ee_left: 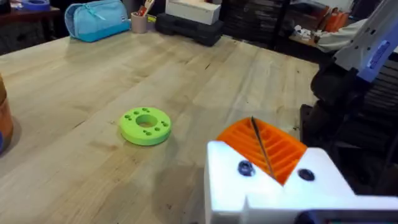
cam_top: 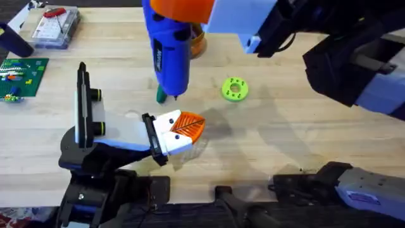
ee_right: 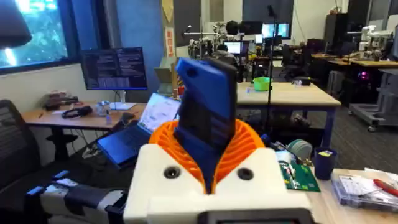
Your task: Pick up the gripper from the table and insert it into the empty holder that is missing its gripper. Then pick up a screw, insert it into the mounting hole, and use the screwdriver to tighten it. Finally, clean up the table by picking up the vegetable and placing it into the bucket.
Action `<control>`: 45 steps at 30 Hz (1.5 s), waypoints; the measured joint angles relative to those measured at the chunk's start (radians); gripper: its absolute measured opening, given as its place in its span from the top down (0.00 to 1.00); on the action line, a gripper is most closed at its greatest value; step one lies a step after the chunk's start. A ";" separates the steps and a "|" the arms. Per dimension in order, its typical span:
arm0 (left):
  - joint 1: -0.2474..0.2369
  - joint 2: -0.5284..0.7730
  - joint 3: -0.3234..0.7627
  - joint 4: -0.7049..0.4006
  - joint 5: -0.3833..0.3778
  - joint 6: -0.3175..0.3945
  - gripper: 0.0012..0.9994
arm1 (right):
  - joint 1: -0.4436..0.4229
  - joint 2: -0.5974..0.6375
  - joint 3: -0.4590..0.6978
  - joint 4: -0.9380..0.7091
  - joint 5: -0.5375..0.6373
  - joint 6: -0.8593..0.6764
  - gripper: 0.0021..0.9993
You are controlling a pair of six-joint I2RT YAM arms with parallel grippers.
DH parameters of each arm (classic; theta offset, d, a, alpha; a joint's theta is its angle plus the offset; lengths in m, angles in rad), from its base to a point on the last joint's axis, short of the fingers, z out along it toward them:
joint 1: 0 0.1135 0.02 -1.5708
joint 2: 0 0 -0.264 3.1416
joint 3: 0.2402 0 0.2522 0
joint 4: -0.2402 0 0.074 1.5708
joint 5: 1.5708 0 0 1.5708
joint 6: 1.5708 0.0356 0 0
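My right arm reaches in from the right across the far middle of the table (cam_top: 304,126). Its gripper (cam_top: 183,7) (ee_right: 208,155) is shut on the blue screwdriver (cam_top: 168,54) (ee_right: 205,112), which hangs tip down. A dark green end of the vegetable (cam_top: 162,96) peeks out beside that tip. The orange-brown bucket (cam_top: 199,43) (ee_left: 4,112) stands just behind, mostly hidden by the screwdriver. Nearer the front, my left gripper (cam_top: 185,126) (ee_left: 264,149) hovers low, orange pads pressed together with nothing seen between them. The loose gripper, the holder and the screws are out of view.
A lime-green ring with holes (cam_top: 235,88) (ee_left: 145,126) lies right of the screwdriver tip. At the far left corner are a clear parts box with a red-handled tool (cam_top: 56,25) and a green circuit board (cam_top: 22,75).
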 joint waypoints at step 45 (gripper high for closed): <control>0.000 0.000 0.000 0.000 0.000 0.000 0.99 | 0.051 0.041 -0.072 0.026 -0.061 -0.195 0.98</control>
